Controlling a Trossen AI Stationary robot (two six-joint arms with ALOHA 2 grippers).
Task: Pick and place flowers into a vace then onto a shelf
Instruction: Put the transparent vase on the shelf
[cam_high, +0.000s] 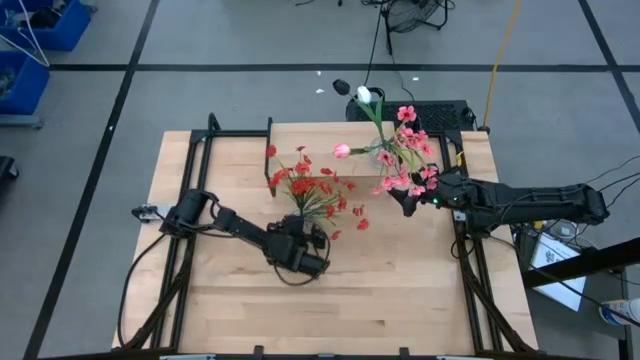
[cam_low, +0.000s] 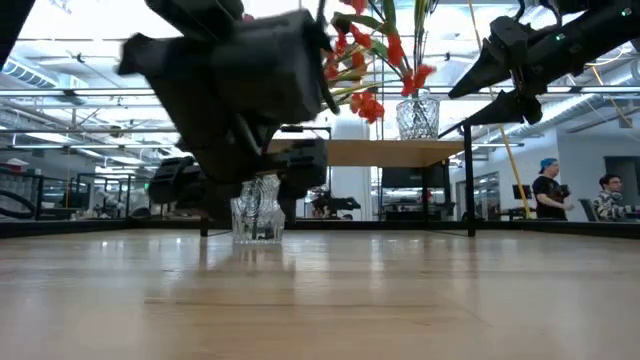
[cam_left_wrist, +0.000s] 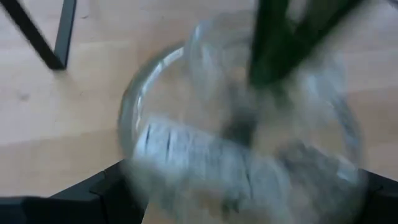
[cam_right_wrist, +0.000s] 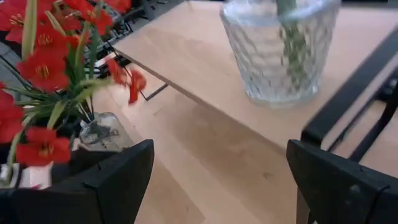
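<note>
A clear glass vase (cam_low: 258, 210) stands by its base on the tabletop and holds a spray of red flowers (cam_high: 310, 190) on green stems (cam_left_wrist: 280, 37). My left gripper (cam_high: 300, 240) is open and slants down at this vase, its two fingers (cam_left_wrist: 106, 193) on either side of the glass wall (cam_left_wrist: 186, 155). Whether they touch it, I cannot tell. A second patterned glass vase (cam_right_wrist: 280, 56) with pink blossoms and tulip buds (cam_high: 400, 150) stands on the raised shelf (cam_low: 400, 152). My right gripper (cam_high: 405, 207) hovers open just in front of the shelf's near edge, empty.
The shelf's thin black legs (cam_low: 470, 190) stand on the table's far part. The red flowers (cam_right_wrist: 43, 68) spread wide, close to the right gripper's path toward the left. Bare tabletop (cam_high: 400, 290) lies toward the near edge. People (cam_low: 548, 190) are in the room behind.
</note>
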